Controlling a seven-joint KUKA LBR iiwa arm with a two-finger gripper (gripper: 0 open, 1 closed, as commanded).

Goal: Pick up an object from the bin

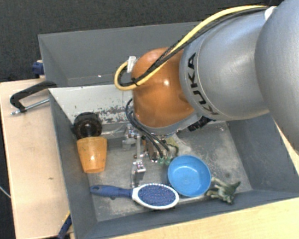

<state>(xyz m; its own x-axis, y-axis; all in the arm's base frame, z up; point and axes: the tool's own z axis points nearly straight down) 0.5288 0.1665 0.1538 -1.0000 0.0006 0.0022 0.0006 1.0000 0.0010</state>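
Item: grey metal bin [74,171], five loose things on its floor, one to be taken. Hazards, as judged: the blue brush [152,195] lies flat along the lower edge, handle to the left and oval head just beside the blue bowl [189,176], so it offers little height to close on. A descent a little too far right could strike the bowl's rim and shove the bowl onto the green toy figure [224,192] at lower right. A grip on the thin handle could let the heavier head swing and slip free. The orange cup [93,154] at left sits just below a black round object [87,125], and a nudge could shift it against that object. Tool: gripper [138,166], centre of the frame, beneath the wrist's orange cover [157,93] and its cables [154,146]. It is low over bare floor between cup and bowl, just above the brush head. Nothing is visible in its hold. Whether it is open or closed cannot be told. Contact with the floor: uncertain.
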